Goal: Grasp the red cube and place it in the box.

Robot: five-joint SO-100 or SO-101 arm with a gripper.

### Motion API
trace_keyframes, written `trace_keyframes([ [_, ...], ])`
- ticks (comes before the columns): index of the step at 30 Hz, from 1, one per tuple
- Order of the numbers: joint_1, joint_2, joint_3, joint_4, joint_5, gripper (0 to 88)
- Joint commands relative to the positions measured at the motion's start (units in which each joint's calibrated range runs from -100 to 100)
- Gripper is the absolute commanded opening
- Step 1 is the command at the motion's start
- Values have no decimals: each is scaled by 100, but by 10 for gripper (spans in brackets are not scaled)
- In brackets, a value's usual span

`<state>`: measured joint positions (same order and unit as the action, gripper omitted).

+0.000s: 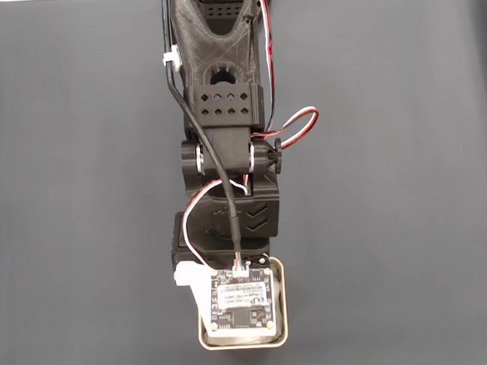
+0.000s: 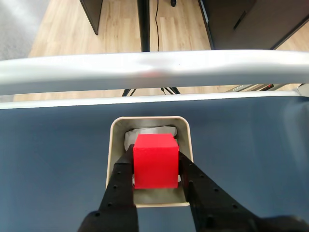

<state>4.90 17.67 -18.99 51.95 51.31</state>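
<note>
in the wrist view, lower centre of the frame, the gripper (image 2: 155,162) has its two black fingers, one on the left (image 2: 123,176) and one on the right, clenched on the red cube (image 2: 155,160), held over the white-lined middle of the box (image 2: 112,145), probably so it drops cleanly inside. in the fixed view the arm (image 1: 222,109) reaches down the middle of the frame, covering most of the box (image 1: 281,313) at bottom centre.

In the fixed view the arm (image 1: 224,150) covers most of the box (image 1: 279,314), and its top is cut by the edge. In the wrist view the red cube (image 2: 154,162) hides part of the lining; whether it touches the bottom is perhaps impossible to tell.
</note>
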Motion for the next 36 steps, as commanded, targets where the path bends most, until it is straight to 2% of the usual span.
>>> trace_keyframes([
  [1,64,-181,-282,59,103,350],
  [11,93,-242,-273,108,73,397],
  [36,86,-372,-218,76,-34,393],
])
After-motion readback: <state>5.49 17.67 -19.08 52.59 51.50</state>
